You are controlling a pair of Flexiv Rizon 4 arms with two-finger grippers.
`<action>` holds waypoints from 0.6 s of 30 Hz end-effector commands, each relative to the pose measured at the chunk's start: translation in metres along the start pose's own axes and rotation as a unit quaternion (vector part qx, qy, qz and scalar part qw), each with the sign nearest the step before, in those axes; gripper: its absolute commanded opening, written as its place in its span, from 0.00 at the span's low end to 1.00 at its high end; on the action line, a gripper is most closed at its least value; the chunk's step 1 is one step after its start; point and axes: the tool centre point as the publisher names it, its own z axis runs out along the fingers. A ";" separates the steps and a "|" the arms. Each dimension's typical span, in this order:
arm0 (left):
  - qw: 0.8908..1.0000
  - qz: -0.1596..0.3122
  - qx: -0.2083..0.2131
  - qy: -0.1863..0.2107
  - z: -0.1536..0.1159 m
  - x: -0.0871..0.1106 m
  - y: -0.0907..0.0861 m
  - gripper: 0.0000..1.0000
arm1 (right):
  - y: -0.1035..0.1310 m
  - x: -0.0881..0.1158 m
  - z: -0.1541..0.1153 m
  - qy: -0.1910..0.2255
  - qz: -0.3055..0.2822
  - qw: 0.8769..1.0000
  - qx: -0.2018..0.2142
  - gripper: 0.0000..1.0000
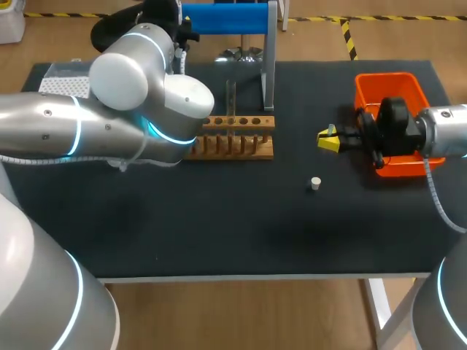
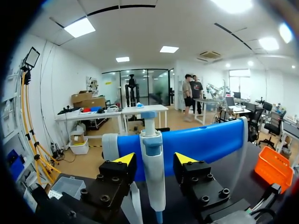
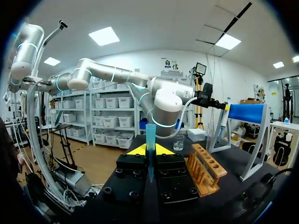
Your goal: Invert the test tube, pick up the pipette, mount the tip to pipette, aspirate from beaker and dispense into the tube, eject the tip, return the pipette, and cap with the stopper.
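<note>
In the left wrist view a white and blue pipette [image 2: 153, 172] hangs at the blue stand [image 2: 205, 142], between the fingers of my left gripper [image 2: 154, 161]. The fingers stand open, with a small gap on each side of the pipette. In the head view my left arm hides that gripper. My right gripper [image 3: 150, 150] is shut on a blue pipette tip [image 3: 150, 137], held upright; it hovers beside the orange bin [image 1: 390, 87]. Its yellow tips [image 1: 328, 138] point toward the wooden rack [image 1: 233, 135], where a clear test tube [image 1: 230, 95] stands. A white stopper [image 1: 315, 183] lies on the mat.
A tip box [image 1: 62, 82] sits at the far left of the table, behind my left arm. A small glass beaker [image 3: 178, 142] stands beyond the rack [image 3: 205, 172] in the right wrist view. The blue stand [image 1: 226, 18] is at the table's back edge.
</note>
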 end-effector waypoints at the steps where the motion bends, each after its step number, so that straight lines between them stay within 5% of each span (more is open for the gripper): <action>1: 1.000 -0.001 0.005 -0.005 0.008 0.002 0.002 0.48 | 0.000 0.001 0.000 -0.001 0.000 1.000 0.000 0.00; 18: 1.000 -0.003 0.011 -0.011 0.015 0.001 0.003 0.46 | 0.000 0.001 0.000 -0.001 0.000 1.000 0.000 0.00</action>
